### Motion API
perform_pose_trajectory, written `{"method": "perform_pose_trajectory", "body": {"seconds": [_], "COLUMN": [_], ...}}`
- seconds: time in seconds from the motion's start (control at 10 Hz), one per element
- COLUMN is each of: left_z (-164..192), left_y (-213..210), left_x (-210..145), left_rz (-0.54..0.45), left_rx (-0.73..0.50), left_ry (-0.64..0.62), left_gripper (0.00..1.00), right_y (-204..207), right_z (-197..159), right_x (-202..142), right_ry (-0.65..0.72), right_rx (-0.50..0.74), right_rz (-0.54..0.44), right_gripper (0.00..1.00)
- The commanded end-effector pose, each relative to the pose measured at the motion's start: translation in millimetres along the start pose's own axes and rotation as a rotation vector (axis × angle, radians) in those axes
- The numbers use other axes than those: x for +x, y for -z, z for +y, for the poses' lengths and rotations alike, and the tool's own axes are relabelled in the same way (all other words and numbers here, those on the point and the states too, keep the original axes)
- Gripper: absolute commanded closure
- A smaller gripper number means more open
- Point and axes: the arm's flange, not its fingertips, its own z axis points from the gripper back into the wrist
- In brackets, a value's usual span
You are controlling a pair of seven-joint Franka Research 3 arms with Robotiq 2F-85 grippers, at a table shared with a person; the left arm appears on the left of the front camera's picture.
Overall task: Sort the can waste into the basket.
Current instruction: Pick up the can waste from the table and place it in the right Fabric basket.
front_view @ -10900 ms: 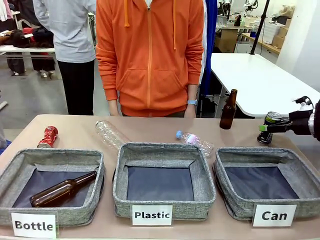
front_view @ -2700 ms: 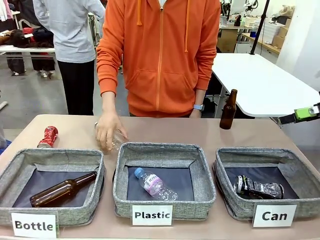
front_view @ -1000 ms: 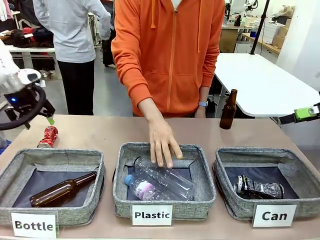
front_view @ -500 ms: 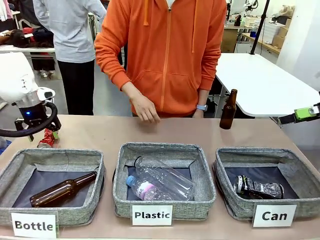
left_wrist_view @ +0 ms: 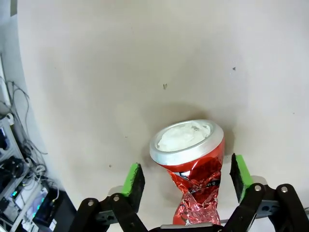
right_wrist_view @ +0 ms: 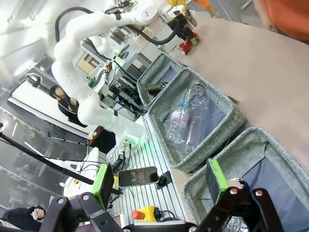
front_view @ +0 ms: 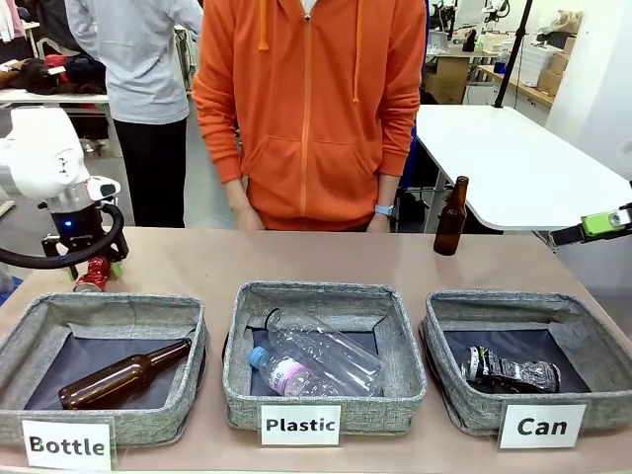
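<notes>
The red crushed can [front_view: 92, 277] lies on its side at the table's far left, behind the "Bottle" basket. My left gripper [front_view: 96, 271] is lowered over it. In the left wrist view the red can [left_wrist_view: 193, 164] lies between the green pads [left_wrist_view: 133, 178], with a thin gap on each side, so the jaws are open around it. The black and silver can [front_view: 509, 370] lies inside the grey basket [front_view: 441, 321] labelled "Can" at the right. My right gripper [front_view: 602, 224] hovers open off the table's right edge; in its own view the right gripper [right_wrist_view: 159, 183] looks across the "Can" basket [right_wrist_view: 227, 151] to the other two.
The "Bottle" basket [front_view: 39, 308] holds a brown glass bottle [front_view: 123, 373]. The "Plastic" basket [front_view: 237, 326] holds two clear bottles [front_view: 321, 357]. Another brown bottle [front_view: 451, 217] stands upright at the back right. A person in an orange hoodie [front_view: 311, 109] stands at the far edge.
My left arm has come down over the red can and its jaws have narrowed around it. The person's hand has drawn back from the Plastic basket to their side.
</notes>
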Motion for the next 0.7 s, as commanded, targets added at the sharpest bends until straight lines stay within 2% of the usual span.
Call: {"method": "perform_pose_trajectory", "body": {"seconds": [0.0, 0.1, 0.2, 0.3, 0.5, 0.6], "left_z": [-3.9, -4.5, -4.3, -4.1, -5.5, -6.2], "left_y": [-4.9, -2.7, -0.9, 0.8, 0.9, 0.0], "left_x": [2.0, 3.7, 3.0, 2.0, 1.3, 1.9], "left_rz": [-0.007, -0.003, -0.003, 0.002, -0.002, -0.006], "left_rx": [0.029, 0.032, 0.032, 0.03, 0.037, 0.037], "left_ry": [-0.018, -0.019, -0.019, -0.023, -0.023, -0.02], "left_gripper": [0.68, 1.0, 1.0, 0.75, 1.0, 1.0], "right_y": [0.1, 0.1, 0.1, 0.1, 0.1, 0.1], "right_z": [0.8, 0.8, 0.8, 0.8, 0.8, 0.8], "right_x": [-1.5, -1.5, -1.5, -1.5, -1.5, -1.5], "right_ry": [-0.018, -0.018, -0.018, -0.018, -0.018, -0.018], "right_rx": [-0.006, -0.006, -0.006, -0.006, -0.006, -0.006], "right_rz": [0.0, 0.0, 0.0, 0.0, 0.0, 0.0], "right_gripper": [0.0, 0.0, 0.0, 0.0, 0.0, 0.0]}}
